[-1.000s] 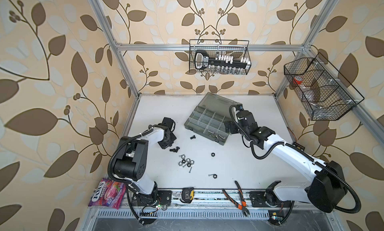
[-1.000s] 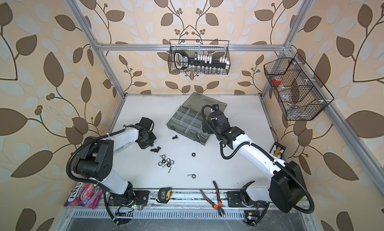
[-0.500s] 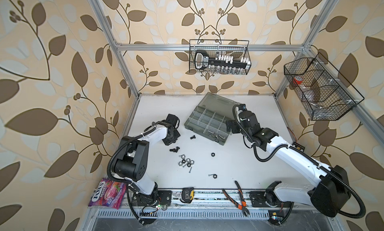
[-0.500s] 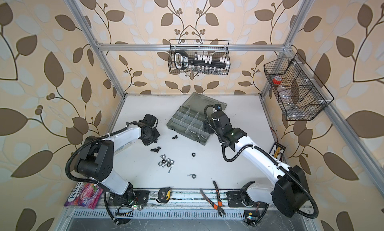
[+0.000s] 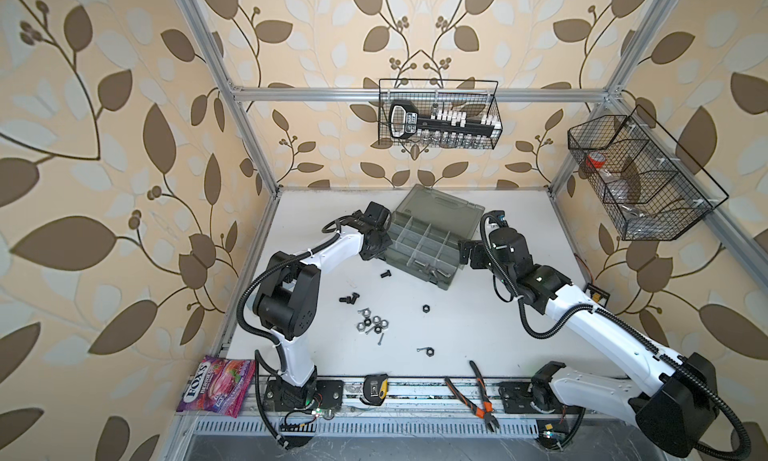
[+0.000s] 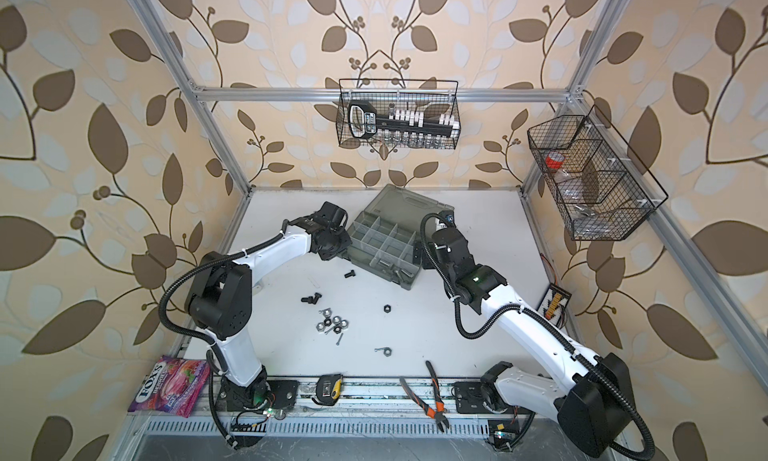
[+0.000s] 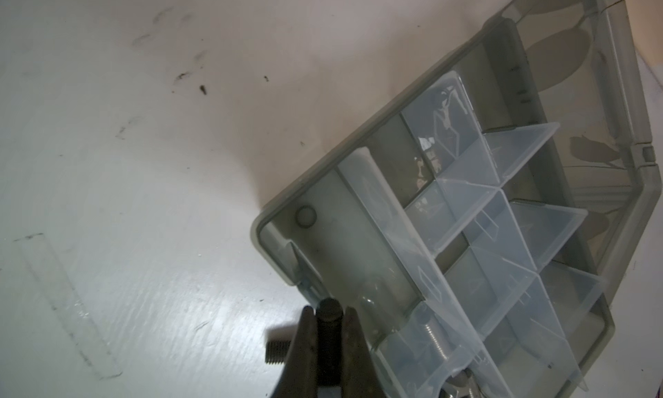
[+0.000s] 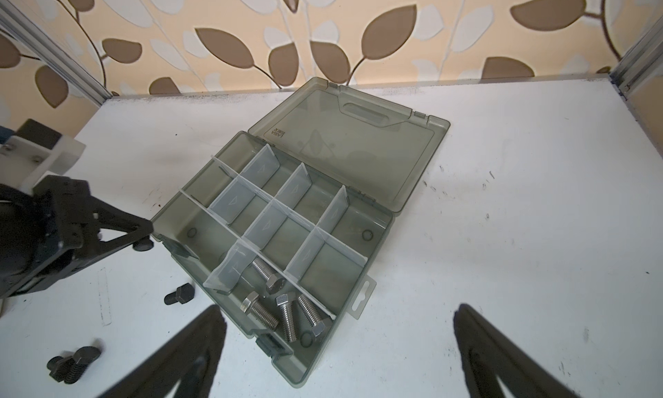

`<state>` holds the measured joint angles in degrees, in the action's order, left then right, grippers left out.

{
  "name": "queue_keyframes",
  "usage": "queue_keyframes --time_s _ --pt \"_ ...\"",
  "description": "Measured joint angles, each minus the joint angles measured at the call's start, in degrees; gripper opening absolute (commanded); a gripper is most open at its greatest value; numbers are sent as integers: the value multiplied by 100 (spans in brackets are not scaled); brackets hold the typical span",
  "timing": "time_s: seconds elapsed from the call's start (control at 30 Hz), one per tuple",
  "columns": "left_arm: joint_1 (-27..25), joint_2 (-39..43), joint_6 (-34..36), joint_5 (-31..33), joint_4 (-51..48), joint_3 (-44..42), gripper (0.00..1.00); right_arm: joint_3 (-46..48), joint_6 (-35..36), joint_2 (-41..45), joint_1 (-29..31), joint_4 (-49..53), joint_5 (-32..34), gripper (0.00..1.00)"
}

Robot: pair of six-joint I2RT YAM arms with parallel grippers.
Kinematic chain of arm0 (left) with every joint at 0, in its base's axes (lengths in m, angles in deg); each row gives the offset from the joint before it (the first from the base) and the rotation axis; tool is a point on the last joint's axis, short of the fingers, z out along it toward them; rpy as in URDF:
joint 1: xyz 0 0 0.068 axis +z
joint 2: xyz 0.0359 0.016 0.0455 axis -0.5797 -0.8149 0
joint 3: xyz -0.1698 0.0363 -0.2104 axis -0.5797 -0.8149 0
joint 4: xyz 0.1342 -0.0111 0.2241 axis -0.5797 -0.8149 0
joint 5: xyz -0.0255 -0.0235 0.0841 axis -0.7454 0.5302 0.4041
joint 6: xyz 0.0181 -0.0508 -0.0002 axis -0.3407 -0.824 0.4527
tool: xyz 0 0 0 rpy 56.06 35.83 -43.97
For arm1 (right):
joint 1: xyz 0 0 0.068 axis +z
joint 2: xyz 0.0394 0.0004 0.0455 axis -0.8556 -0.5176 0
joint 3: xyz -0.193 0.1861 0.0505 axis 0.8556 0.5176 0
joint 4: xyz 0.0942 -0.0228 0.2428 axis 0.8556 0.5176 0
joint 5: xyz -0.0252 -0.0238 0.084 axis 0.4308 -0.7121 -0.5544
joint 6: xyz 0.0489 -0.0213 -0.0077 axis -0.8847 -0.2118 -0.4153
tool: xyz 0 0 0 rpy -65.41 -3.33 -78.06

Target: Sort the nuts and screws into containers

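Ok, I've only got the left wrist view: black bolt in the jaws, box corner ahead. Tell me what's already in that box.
Observer: Four silver bolts lie in the organiser box's end compartment nearest the right gripper; the other compartments look empty.
Operator: Tell me where my bolt sits against the box.
Observer: In the right wrist view the black bolt hangs just outside the box's corner, not over any compartment.
Operator: Report the right gripper.
Observer: Open, holding nothing, hovering off the box's near corner.
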<state>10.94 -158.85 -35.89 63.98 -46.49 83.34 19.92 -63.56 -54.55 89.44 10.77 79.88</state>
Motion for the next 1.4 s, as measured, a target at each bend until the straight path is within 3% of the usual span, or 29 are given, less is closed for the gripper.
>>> queue_keyframes --time_s 0.17,0.57,0.83,1.03,1.13,1.2,1.27,1.4 --pt "-72 -382 -20 0 -26 365 0 81 -57 7 -2 -17 -74 100" --pt "-74 -702 -175 -2 -24 581 34 83 -59 7 -4 -20 -160 100" --pt "-170 -507 -48 153 -4 380 39 83 -59 33 -4 -22 -160 100" --pt "-284 439 654 234 122 -540 48 83 -59 33 -4 -22 -160 100" --pt "-372 1045 1276 125 374 -1207 51 83 -61 33 -4 -22 -157 100" --pt "-400 1419 1777 -9 575 -1703 58 83 -61 33 -4 -22 -157 100" --pt "-411 1631 2260 -144 656 -2059 66 83 -61 33 -4 -22 -160 100" --pt "-404 1690 3084 -365 761 -2444 68 83 -76 33 -4 -24 -160 100"
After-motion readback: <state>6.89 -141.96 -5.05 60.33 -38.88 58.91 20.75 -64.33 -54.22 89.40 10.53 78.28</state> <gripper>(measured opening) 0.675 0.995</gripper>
